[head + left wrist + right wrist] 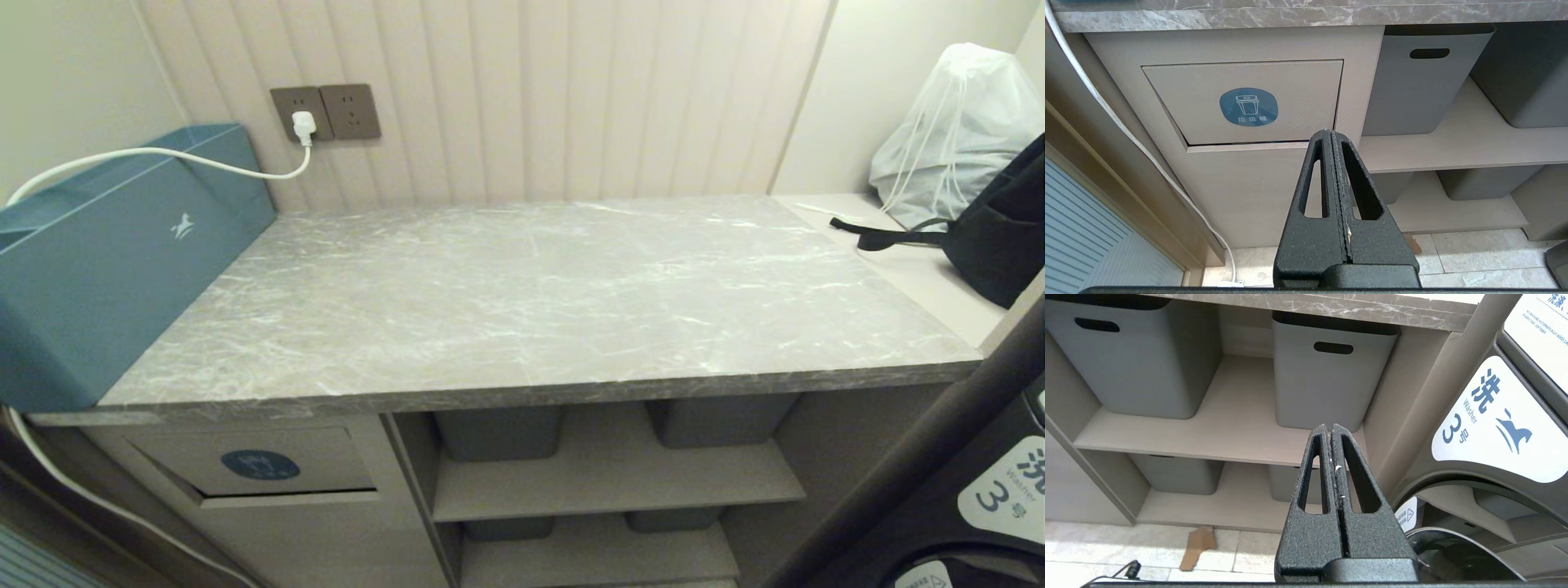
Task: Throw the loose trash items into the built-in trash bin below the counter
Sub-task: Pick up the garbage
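The counter (531, 294) is a grey marble-look slab with white veining, and the loose trash items show in no view. Below its left end is the built-in trash bin (261, 465), a beige flap with a dark-blue oval sticker, with a dark gap along its lower edge. My left gripper (1329, 132) hangs below counter height facing the built-in trash bin (1245, 104), apart from it, shut and holding nothing. My right gripper (1329, 426) faces the shelves farther right, also shut and holding nothing. Neither arm shows in the head view.
A big dull-blue box (106, 261) stands on the counter's left end, with a white cable (163, 155) running over it to a wall socket. Grey tubs (1327, 375) fill the shelves. A black bag (996, 237) and a white sack (955, 122) lie at right. A washer (1494, 416) stands to the right.
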{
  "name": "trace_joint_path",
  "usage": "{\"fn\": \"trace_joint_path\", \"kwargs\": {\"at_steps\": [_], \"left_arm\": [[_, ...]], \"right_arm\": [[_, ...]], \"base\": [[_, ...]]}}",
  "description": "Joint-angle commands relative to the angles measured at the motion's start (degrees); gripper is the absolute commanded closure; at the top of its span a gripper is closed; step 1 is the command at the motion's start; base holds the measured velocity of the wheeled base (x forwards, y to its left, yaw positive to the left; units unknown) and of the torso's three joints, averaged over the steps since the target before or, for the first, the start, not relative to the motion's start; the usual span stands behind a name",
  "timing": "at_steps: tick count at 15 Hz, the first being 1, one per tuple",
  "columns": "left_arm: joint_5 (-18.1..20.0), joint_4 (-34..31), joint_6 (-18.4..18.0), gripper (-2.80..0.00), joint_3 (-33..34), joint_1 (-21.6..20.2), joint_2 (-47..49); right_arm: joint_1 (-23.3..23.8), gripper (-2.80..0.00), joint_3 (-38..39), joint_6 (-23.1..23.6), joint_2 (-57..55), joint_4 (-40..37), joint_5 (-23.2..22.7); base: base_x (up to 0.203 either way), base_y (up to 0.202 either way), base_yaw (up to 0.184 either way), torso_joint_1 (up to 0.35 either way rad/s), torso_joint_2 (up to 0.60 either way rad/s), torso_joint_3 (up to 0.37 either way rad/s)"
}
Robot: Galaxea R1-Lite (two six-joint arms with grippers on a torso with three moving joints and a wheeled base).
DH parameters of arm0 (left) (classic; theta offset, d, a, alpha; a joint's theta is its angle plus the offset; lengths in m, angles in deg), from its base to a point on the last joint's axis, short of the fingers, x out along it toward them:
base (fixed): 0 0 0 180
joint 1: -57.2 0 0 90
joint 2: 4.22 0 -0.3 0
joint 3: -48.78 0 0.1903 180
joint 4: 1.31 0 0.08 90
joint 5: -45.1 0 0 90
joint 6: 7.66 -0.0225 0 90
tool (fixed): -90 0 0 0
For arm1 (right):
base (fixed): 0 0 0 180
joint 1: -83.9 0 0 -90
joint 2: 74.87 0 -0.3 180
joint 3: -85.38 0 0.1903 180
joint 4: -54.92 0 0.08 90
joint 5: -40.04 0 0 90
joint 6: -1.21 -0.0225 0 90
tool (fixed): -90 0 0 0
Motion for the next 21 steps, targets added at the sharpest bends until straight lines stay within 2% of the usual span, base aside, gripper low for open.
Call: {"fn": "trace_joint_path", "kwargs": {"at_steps": [1,21], "left_arm": [[0.0,0.0,0.0,0.00,0.0,0.0,0.0],[0.0,0.0,0.0,0.00,0.0,0.0,0.0]], "right_arm": [[0.0,0.00,0.0,-0.6,0.0,0.0,0.6],[0.0,0.00,0.0,-1.5,0.0,0.0,0.9]], "base": [[0.000,0.000,0.000,0.000,0.00,0.000],[0.000,0.000,0.000,0.000,0.00,0.000]]}}
